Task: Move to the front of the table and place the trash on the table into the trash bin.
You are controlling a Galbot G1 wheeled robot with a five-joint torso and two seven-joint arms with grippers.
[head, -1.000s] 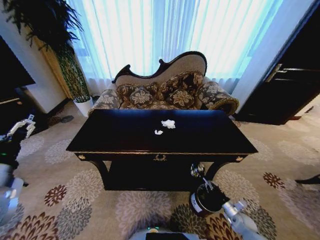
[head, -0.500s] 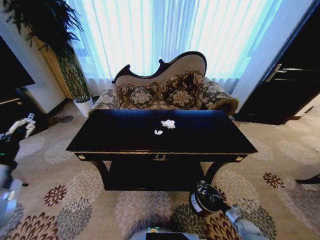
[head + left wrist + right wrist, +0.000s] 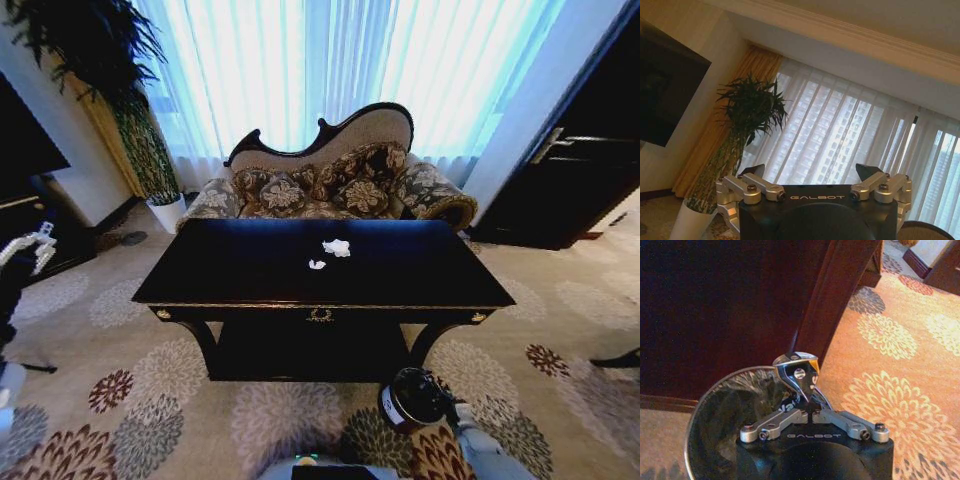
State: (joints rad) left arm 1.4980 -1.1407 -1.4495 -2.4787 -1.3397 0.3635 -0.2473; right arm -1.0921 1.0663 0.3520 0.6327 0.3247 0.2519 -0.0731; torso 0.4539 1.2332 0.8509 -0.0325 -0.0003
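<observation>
Here, two bits of trash lie on the dark shiny worktop (image 3: 250, 270), near its middle: a bigger white paper wad (image 3: 337, 247) and, just beside it and nearer the robot, a smaller white scrap (image 3: 317, 265). They are close but not touching. The trash bin (image 3: 413, 398) stands on the flowered carpet (image 3: 150, 400) in front of the worktop, near its right front leg (image 3: 832, 295). In the right wrist view the right pincer (image 3: 799, 377) is over the open mouth of the bin, and its fingers are pressed together with a shiny piece of trash between them. The bin's pale rim curves around below it, and the inside looks dark. The left pincer (image 3: 30, 243) is far off to the left side, held up high, well away from the worktop. In the left wrist view its fingers (image 3: 751, 172) are spread wide apart and hold nothing. Behind the worktop sits a flowery sofa (image 3: 330, 185), with bright curtains (image 3: 340, 60) behind it and a tall green plant (image 3: 120, 90) in a white pot at the left.
</observation>
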